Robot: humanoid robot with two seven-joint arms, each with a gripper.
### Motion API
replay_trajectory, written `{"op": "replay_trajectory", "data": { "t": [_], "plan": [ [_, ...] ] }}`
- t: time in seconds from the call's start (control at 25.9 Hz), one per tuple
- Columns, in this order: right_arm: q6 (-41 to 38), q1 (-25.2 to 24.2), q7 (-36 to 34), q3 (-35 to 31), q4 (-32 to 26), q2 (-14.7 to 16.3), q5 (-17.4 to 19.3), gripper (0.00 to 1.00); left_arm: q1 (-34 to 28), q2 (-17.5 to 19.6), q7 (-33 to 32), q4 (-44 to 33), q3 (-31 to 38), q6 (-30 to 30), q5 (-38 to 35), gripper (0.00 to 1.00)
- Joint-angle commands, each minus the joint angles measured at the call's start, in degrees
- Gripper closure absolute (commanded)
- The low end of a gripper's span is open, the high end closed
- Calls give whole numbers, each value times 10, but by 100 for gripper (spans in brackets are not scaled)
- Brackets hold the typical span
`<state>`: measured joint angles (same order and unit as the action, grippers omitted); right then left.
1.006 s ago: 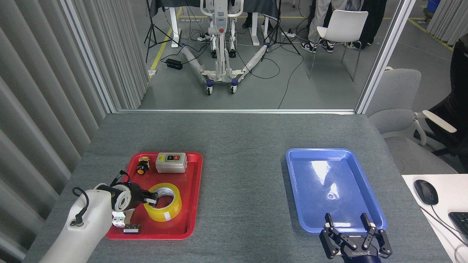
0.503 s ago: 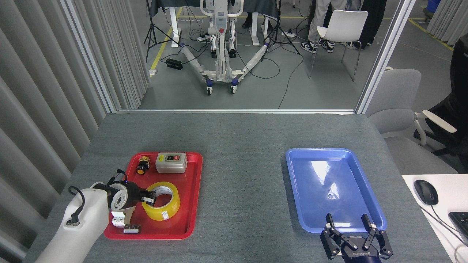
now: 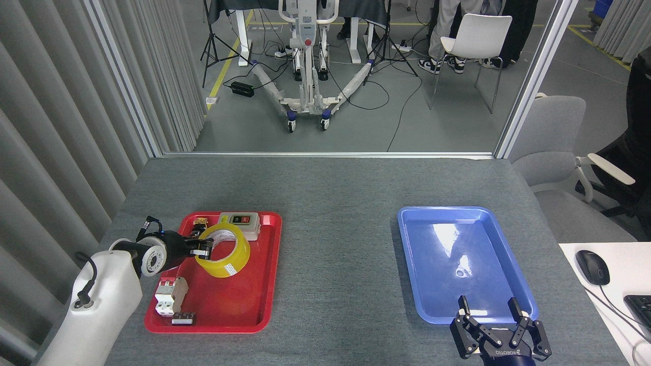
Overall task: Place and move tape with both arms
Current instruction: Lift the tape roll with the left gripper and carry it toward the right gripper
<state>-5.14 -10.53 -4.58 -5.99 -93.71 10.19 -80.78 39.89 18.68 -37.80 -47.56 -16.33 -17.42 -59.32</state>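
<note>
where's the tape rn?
Head view, left side: the tape is held tilted by the left gripper over the red tray, before the switch box.

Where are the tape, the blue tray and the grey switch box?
tape [image 3: 230,260]: head view, yellow outer band at the front.
blue tray [image 3: 473,269]: head view, bare floor.
switch box [image 3: 253,227]: head view, visible right end behind the tape.

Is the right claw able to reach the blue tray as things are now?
Probably yes. The right claw hangs open at the near edge of the blue tray, and nothing lies between them; the tray holds nothing.
</note>
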Motion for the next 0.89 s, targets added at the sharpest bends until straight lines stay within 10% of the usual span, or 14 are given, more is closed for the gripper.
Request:
{"op": "replay_trajectory", "data": {
  "t": [0.0,0.39,0.62,0.85],
  "plan": [
    [-4,5,0,-2,-1,4,0,0,-10,-6,-7,-3,36,11,64,90],
    [-36,12,0,-5,-31,12,11,0,-58,-42,-25,-18,88,35,152,90],
    [-90,14,7,-3,-67,23,114,0,-97,-52,-25,-27,99,29,223,90],
    [-126,14,7,30,-60,156,345,0,-111,-53,-69,-43,100,24,385,90]
  ]
}}
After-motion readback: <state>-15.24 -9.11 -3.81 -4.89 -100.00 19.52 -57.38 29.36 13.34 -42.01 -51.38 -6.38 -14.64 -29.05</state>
